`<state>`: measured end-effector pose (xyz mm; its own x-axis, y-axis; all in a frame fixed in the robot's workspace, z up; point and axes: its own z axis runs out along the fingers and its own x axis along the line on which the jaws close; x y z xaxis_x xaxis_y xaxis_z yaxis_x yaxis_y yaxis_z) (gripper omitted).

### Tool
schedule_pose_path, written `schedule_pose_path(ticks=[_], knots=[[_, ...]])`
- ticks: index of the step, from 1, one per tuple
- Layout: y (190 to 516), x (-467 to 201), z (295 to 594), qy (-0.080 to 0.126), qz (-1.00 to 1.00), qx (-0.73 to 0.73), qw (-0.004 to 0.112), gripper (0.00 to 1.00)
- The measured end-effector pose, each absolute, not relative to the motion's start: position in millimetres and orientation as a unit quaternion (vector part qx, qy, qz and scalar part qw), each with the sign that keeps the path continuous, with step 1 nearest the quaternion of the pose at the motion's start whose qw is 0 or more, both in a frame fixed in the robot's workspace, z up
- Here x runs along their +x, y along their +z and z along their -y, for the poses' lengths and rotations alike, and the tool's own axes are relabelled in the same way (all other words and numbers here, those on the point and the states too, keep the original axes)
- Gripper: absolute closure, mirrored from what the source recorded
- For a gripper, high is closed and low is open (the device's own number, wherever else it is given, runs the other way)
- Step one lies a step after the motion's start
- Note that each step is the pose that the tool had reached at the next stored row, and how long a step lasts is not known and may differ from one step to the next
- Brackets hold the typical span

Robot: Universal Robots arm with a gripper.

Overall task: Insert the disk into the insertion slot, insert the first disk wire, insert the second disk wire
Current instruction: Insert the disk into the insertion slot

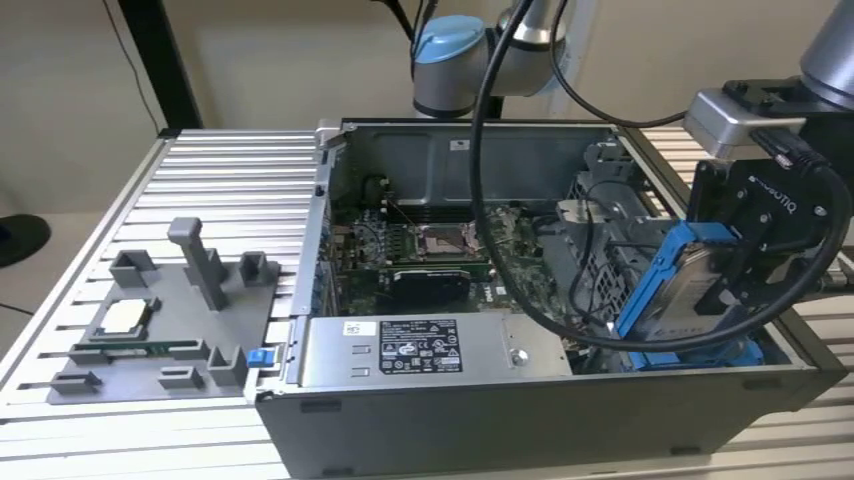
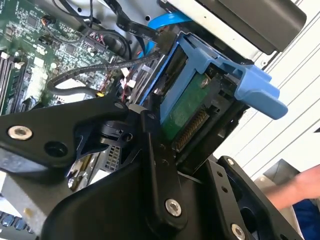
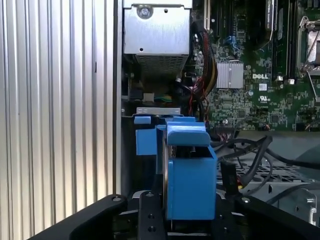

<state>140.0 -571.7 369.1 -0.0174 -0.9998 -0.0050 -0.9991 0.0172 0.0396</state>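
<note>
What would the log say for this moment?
fingers: shut on disk | disk: blue frame, tilted over computer case, exterior view's right | inserted: not yet

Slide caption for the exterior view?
Gripper holds the blue-framed disk tilted over the open computer case; grey fixture tray alongside.
</note>
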Motion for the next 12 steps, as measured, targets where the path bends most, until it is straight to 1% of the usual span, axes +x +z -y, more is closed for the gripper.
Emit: schedule_pose_path(ticks=[11,12], knots=[[362.7,140.0,571.7,-0.016,0.713,0.701,0.012,1.0],[362.4,140.0,571.7,-0.016,0.713,0.701,0.012,0.0]])
